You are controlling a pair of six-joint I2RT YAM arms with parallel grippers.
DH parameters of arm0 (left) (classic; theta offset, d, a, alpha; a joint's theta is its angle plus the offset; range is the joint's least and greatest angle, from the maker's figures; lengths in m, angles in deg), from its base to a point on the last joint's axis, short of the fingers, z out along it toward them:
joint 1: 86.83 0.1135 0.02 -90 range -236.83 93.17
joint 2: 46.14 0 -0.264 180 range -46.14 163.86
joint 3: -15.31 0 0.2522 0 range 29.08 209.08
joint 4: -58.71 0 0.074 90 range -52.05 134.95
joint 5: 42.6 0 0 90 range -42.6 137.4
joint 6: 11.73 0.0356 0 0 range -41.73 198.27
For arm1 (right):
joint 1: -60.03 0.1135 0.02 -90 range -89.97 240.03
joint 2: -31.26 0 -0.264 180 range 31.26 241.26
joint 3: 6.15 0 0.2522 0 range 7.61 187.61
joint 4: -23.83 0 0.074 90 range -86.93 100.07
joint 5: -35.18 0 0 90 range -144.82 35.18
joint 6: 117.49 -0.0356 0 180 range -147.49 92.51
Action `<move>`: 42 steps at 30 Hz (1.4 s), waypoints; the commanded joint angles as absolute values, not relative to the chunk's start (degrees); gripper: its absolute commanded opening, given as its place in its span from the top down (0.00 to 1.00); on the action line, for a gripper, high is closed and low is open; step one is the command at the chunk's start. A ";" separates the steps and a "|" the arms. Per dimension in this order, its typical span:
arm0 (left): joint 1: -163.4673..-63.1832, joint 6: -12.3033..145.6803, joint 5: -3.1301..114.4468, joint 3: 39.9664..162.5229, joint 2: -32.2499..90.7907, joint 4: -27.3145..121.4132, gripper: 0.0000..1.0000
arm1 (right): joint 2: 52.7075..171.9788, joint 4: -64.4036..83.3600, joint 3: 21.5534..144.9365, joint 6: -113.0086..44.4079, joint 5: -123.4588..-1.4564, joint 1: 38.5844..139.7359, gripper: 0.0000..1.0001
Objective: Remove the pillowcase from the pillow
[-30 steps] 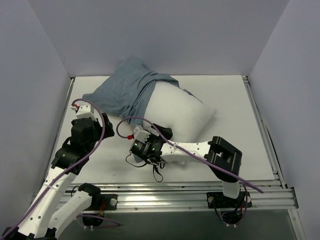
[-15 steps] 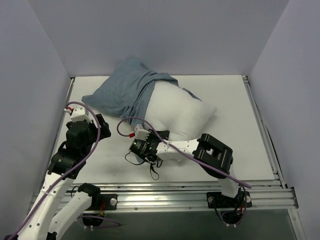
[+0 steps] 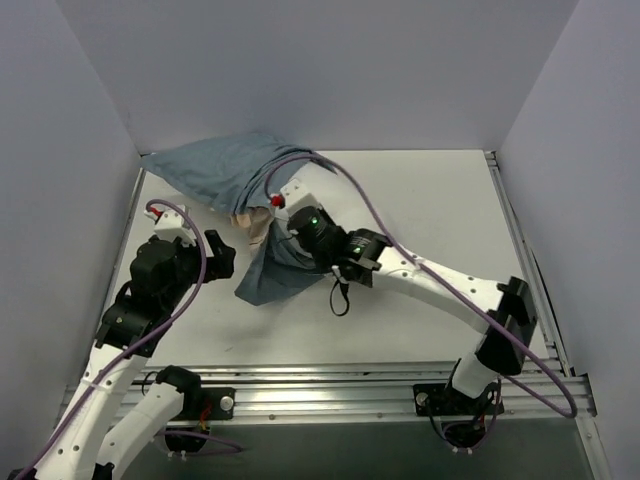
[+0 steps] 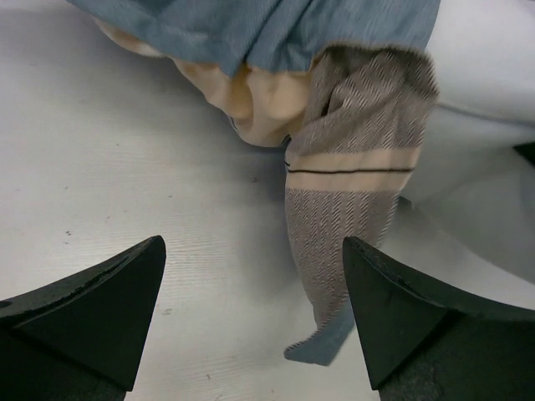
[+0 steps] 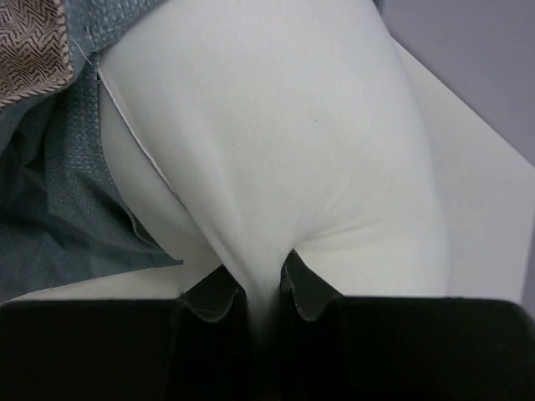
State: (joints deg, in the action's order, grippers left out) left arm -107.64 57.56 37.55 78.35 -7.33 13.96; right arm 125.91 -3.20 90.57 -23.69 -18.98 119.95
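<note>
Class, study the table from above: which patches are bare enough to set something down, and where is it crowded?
Bare: the far right of the table, between the right arm and the side rail, and the near middle strip along the front rail. Crowded: the far left, where the pillowcase bunches and the right gripper pinches the pillow.

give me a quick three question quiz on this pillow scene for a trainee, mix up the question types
1. True or false: the right gripper is shut on the white pillow.
2. The left gripper is: A open, over the table; B clamped on cloth; C out of view.
3. Fill in: in the left wrist view, the broad stripe across the hanging flap of the pillowcase is ___.
Key: 1 true; 2 A; 3 tan.
</note>
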 commanded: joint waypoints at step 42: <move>-115.57 46.28 9.97 78.65 19.08 43.27 0.98 | 103.17 1.91 86.88 -44.45 -63.69 108.20 1.00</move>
